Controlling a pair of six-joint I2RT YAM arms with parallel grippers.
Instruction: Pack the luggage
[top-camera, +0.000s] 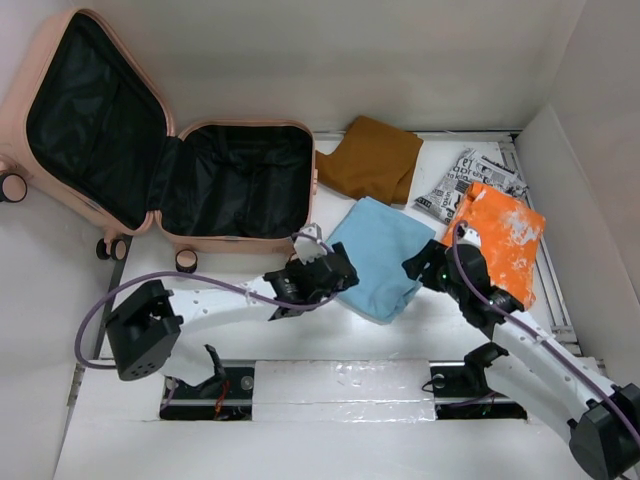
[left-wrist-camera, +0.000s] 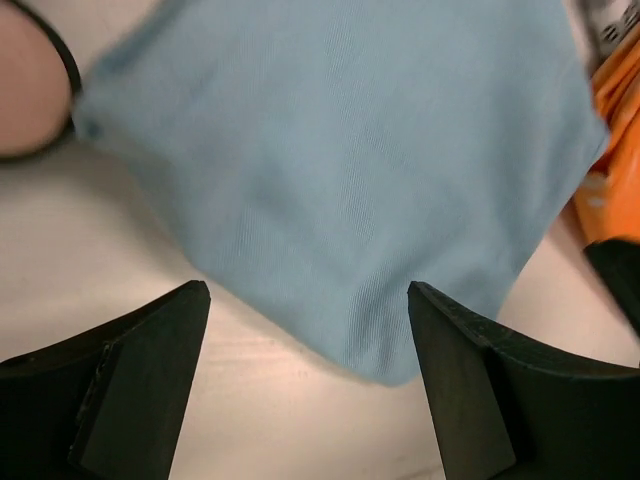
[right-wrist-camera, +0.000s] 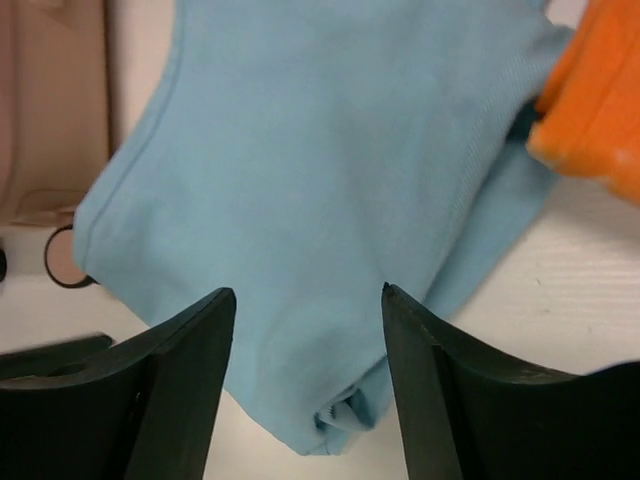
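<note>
We see the luggage (top-camera: 245, 124) lying open at the far left of the table (top-camera: 420, 330), its shell pale pink, both halves showing only black lining, and a wheel (top-camera: 186, 261) on its near edge. Just right of it lies a blue cloth (top-camera: 378, 255). The left gripper (left-wrist-camera: 308, 300) is spread above the cloth's near edge, and the right gripper (right-wrist-camera: 308, 300) is spread at the side away from the luggage. Beyond the blue cloth lies a brown cloth (top-camera: 372, 158), and farther right an orange cloth (top-camera: 505, 235).
</note>
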